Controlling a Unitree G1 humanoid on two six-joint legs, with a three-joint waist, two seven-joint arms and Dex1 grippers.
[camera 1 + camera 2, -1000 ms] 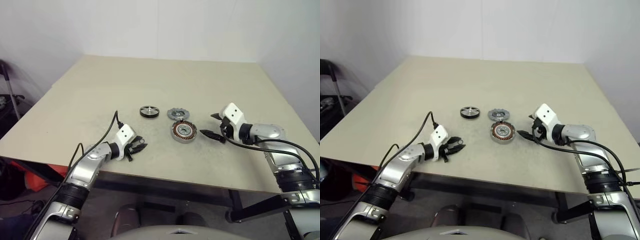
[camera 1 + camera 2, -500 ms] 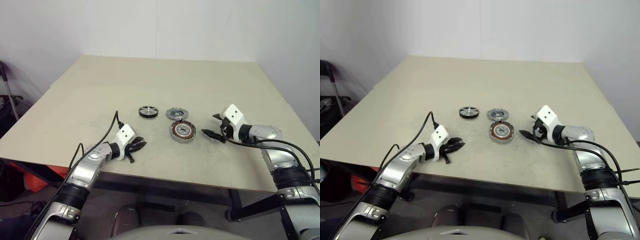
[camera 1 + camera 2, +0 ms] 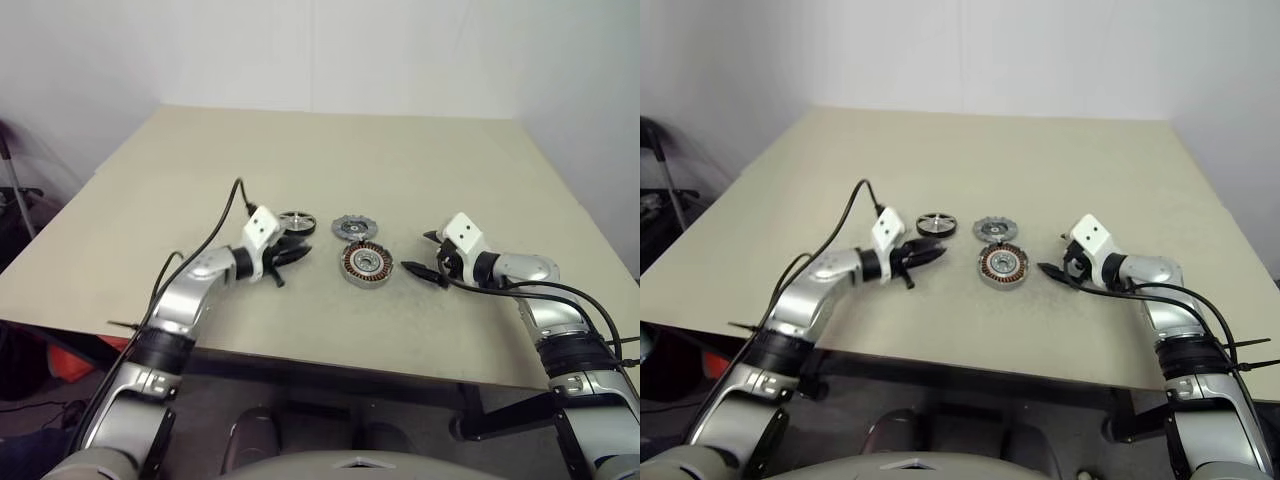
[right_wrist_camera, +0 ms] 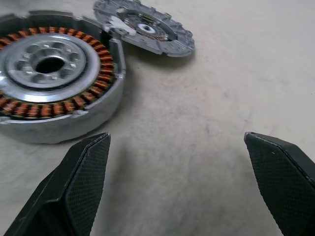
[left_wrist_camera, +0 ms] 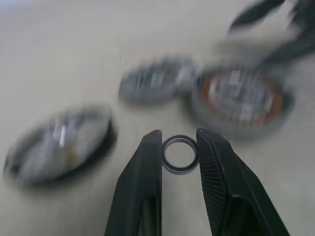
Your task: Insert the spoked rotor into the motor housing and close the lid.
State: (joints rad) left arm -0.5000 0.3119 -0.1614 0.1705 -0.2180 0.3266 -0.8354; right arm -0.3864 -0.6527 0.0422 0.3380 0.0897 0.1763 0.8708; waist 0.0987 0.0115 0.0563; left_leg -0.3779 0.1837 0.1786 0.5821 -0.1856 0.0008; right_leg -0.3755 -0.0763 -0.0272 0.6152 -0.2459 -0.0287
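The motor housing [image 3: 364, 262], a silver disc with a ring of copper coils, lies mid-table. Behind it rests a grey notched disc [image 3: 352, 227], and to its left a black-rimmed disc with silver spokes [image 3: 296, 223]; I cannot tell which is the rotor and which the lid. My left gripper [image 3: 298, 252] hovers just in front of the black-rimmed disc, shut on a small dark ring [image 5: 179, 155]. On the housing's right, my right gripper [image 3: 415, 252] stands open and holds nothing, close to the tabletop; its wrist view shows the housing [image 4: 54, 73] ahead of its left finger.
The beige table [image 3: 300, 150] stretches far behind the parts, up to a white wall. A black cable [image 3: 215, 235] arches over my left forearm. The table's front edge runs just under both elbows.
My left gripper closed on the small ring, then rose off the table and swung right and forward to the black-rimmed disc. The right gripper has stayed open and hardly moved.
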